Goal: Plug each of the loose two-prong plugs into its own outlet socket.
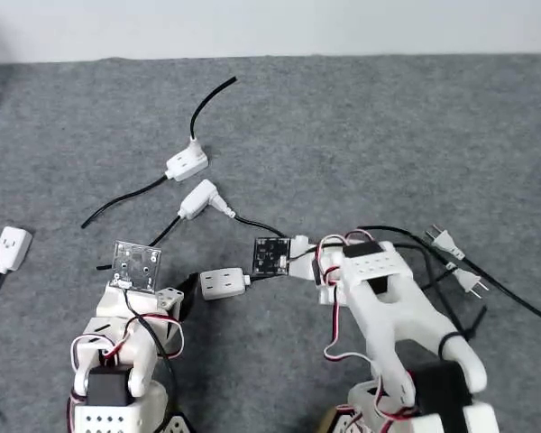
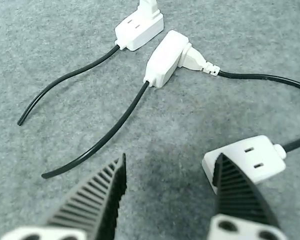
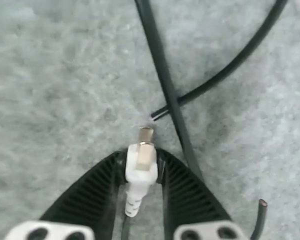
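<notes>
In the left wrist view my left gripper (image 2: 171,160) stands open just above the carpet, and a white outlet socket (image 2: 246,159) lies right beside one of its fingers (image 2: 235,192). The high view shows that socket (image 1: 224,283) between the two arms. My right gripper (image 3: 142,156) is shut on a white two-prong plug (image 3: 141,162), whose prongs point out over the carpet. Two loose plugs (image 1: 444,241) (image 1: 469,281) lie to the right of the right arm (image 1: 388,307). Another loose socket (image 1: 11,248) lies at the far left.
Two sockets with plugs in them (image 1: 187,163) (image 1: 198,199) lie behind the arms on the grey carpet. Black cables (image 3: 165,85) cross just ahead of the held plug, and more cables (image 1: 505,293) trail off to the right.
</notes>
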Motion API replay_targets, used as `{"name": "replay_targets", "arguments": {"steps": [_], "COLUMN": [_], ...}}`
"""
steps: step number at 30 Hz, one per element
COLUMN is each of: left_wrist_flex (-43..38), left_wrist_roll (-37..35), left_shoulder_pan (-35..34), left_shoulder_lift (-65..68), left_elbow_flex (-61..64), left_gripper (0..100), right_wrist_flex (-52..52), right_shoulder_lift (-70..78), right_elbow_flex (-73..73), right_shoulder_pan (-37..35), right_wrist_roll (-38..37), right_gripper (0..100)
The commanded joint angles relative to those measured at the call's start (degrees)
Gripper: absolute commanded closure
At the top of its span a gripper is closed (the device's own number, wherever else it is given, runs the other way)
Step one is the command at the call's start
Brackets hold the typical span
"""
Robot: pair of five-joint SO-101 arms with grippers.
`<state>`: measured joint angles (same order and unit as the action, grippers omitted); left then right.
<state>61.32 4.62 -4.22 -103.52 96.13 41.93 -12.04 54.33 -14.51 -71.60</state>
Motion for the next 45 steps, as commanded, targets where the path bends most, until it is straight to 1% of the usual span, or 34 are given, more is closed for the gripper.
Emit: {"name": "replay_targets", "arguments": {"steps": [1,3,4,9,12,17,25,29,33,45], "left_wrist_flex": [-2.9,-3.6,-3.7,-3.7,-3.7,-3.7,-3.7,-3.7,-3.7,-3.6], "left_wrist_roll": [0.4,0.4,0.4,0.4,0.4,0.4,0.4,0.4,0.4,0.4], "left_shoulder_pan": [0.0,0.0,0.0,0.0,0.0,0.0,0.0,0.0,0.0,0.0], "left_shoulder_lift": [-0.9,-0.9,-0.9,-0.9,-0.9,-0.9,-0.9,-0.9,-0.9,-0.9], "left_elbow_flex": [0.2,0.3,0.3,0.3,0.3,0.3,0.3,0.3,0.3,0.3], "left_gripper": [73,73,73,73,73,73,73,73,73,73], "right_wrist_flex": [3.2,5.0,5.8,12.6,16.3,16.7,17.5,21.4,27.1,26.3], "right_shoulder_lift": [-2.9,-5.7,-7.0,-14.1,-16.0,-16.1,-16.7,-16.2,-16.7,-16.1], "right_elbow_flex": [1.1,1.9,2.2,2.7,3.3,5.4,3.7,3.7,3.7,-4.7], "right_shoulder_pan": [1.0,0.8,0.8,-0.3,-2.5,-3.7,-1.9,-3.0,-4.6,-4.3], "right_wrist_roll": [3.2,4.7,4.6,4.7,4.9,4.9,5.0,5.0,5.0,5.0], "right_gripper": [81.8,73.4,72.0,77.2,77.5,77.5,78.2,80.9,81.2,80.9]}}
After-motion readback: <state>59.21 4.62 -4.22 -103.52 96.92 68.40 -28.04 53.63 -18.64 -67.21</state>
